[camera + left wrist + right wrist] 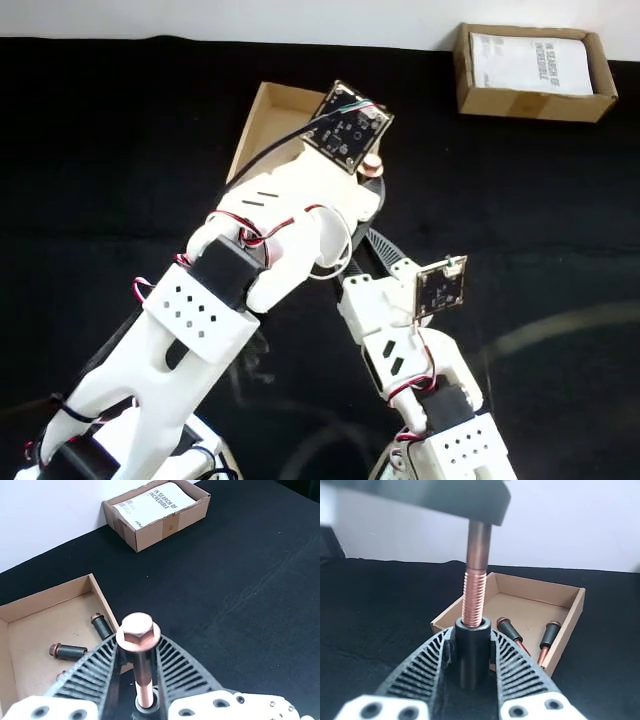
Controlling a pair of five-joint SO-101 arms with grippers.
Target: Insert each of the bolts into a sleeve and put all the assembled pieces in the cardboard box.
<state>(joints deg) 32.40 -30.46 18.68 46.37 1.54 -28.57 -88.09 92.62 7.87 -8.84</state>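
My left gripper (137, 647) is shut on a copper bolt (137, 630), held upright with its hex head up. Below it, my right gripper (472, 642) is shut on a black sleeve (472, 655), also upright. The bolt's threaded end (474, 600) sits in the sleeve's top opening. Just behind stands the open cardboard box (570, 615), with assembled bolt-and-sleeve pieces (510, 630) lying in it. From the left wrist, the box (45, 625) holds three such pieces (67, 651). From above, the bolt head (372, 165) shows beside the box (262, 115), above the right gripper (378, 245).
A second cardboard box (535, 70) holding a printed booklet stands at the far right edge of the black table (520, 220); it is also seen from the left wrist (160, 515). Both arms crowd the table's middle. A white wall runs behind.
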